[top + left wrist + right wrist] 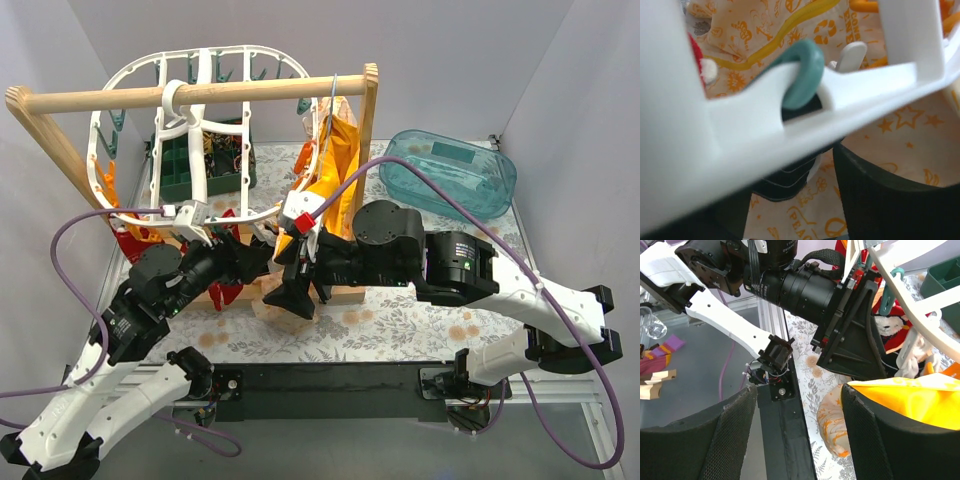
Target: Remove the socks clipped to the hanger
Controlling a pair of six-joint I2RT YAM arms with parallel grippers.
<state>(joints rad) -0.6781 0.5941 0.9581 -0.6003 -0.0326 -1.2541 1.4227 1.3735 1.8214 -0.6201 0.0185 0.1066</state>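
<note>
Mostly red socks (132, 242) hang under white ribbed oval hanger (250, 48).

arms (548, 300): white links, black joints | cables (100, 214): purple | claw fingers (690, 440): black, ribbed

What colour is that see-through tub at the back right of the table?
The tub is translucent teal-blue, clearest in the top external view.

surface: floral-cloth table (400, 320) | back right: teal tub (448, 172) | back left: green crate (205, 160) | middle: wooden rack (345, 293)
</note>
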